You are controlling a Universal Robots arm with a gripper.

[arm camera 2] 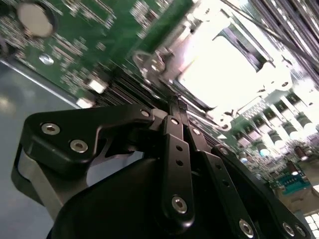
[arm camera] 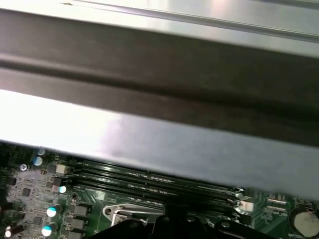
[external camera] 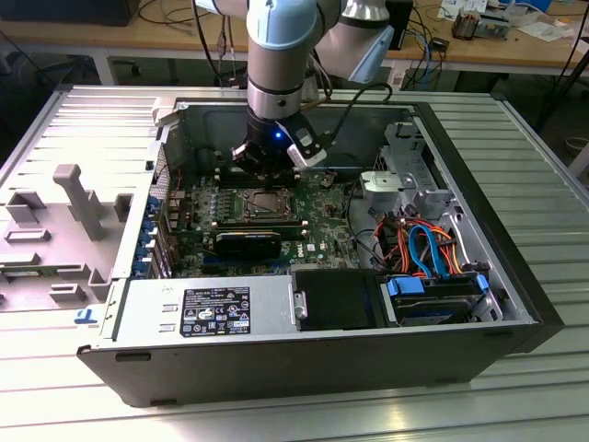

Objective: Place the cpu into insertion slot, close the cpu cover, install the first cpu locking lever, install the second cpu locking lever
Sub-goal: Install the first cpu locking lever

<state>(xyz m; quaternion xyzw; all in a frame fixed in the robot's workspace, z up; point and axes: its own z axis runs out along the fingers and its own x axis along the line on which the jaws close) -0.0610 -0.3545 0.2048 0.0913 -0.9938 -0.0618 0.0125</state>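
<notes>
**Robot arm working at the processor socket inside an open desktop case**

In the second wrist view, the black gripper (arm camera 2: 175,102) is showing its fingers drawn together to a narrow tip, with nothing visible between them. That tip is sitting right at the edge of the silver cpu cover (arm camera 2: 219,67), which is lying flat over the insertion slot (arm camera 2: 164,64); glare is washing out the centre of the socket, so the chip itself cannot be made out there. A thin metal lever loop (arm camera 2: 142,59) is lying beside the socket's corner, just beyond the tip.

In the exterior view, the arm (external camera: 276,55) is reaching straight down into the computer case (external camera: 304,364), which is lying on its side with the panel off. The gripper (external camera: 267,170) is hovering just behind the insertion slot (external camera: 267,204) on the green motherboard (external camera: 317,235). Nearer the camera, a grey power supply (external camera: 207,311) is carrying a black label with white print too small to read. Blue, orange and red cables (external camera: 428,249) are bunching toward the exterior view's right.

The case is resting on a ribbed metal table (external camera: 515,387). Farther back, wooden workbenches (external camera: 120,37) with loose wires are lining the room.

In the first wrist view, long black memory slots (arm camera: 149,181) are running beside the socket area, under a grey case wall (arm camera: 164,144).
</notes>
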